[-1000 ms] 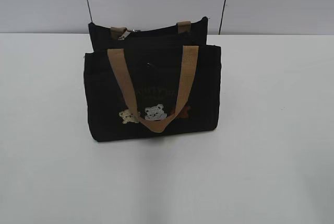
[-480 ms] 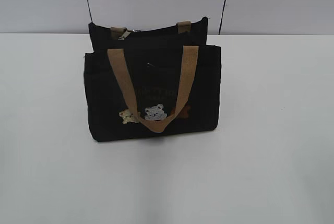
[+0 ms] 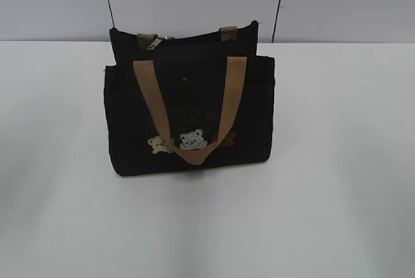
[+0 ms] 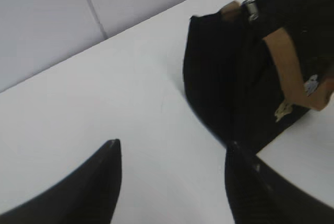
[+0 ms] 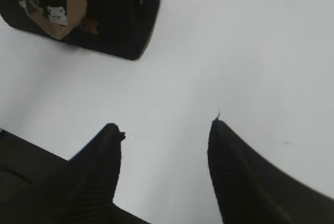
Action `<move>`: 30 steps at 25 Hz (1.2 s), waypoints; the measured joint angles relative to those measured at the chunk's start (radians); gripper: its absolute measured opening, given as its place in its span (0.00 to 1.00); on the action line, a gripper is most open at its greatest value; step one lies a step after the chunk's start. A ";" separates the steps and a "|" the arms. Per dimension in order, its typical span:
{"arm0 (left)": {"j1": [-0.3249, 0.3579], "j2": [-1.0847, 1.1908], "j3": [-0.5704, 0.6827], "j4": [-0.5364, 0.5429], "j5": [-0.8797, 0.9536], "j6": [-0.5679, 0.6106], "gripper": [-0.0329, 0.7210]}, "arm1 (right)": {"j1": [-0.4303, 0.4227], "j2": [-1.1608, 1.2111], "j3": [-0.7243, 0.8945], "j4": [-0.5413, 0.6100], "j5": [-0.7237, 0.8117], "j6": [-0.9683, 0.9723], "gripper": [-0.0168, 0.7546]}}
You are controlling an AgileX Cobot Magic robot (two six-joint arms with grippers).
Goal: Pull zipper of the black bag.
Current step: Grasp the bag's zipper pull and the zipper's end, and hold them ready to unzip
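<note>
Stands upright mid-table: black bag [image 3: 189, 113], soft fabric, likely to sag or slide when tugged. Best pinched at the zipper [image 3: 154, 44], a small slick metal tab at the top left. Left gripper [image 4: 169, 148] and right gripper [image 5: 164, 127] both spread, empty, well apart from it.

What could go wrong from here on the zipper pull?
1. The zipper tab is tiny and sits right beside a tan strap end; a tool could close on the strap instead.
2. The black bag stands free on the table with nothing holding it. Both the left tool and right tool are open and apart from it, so a one-sided pull would likely drag or tip it.
</note>
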 joint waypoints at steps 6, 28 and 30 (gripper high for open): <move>0.000 0.367 -0.268 -0.233 0.120 0.402 0.66 | 0.000 0.271 -0.127 0.115 -0.030 -0.264 0.55; -0.033 0.940 -0.552 -0.489 0.230 1.099 0.65 | 0.173 1.076 -0.677 0.478 -0.186 -0.894 0.55; -0.056 0.965 -0.574 -0.488 0.236 1.101 0.65 | 0.191 1.116 -0.713 0.478 -0.194 -0.895 0.55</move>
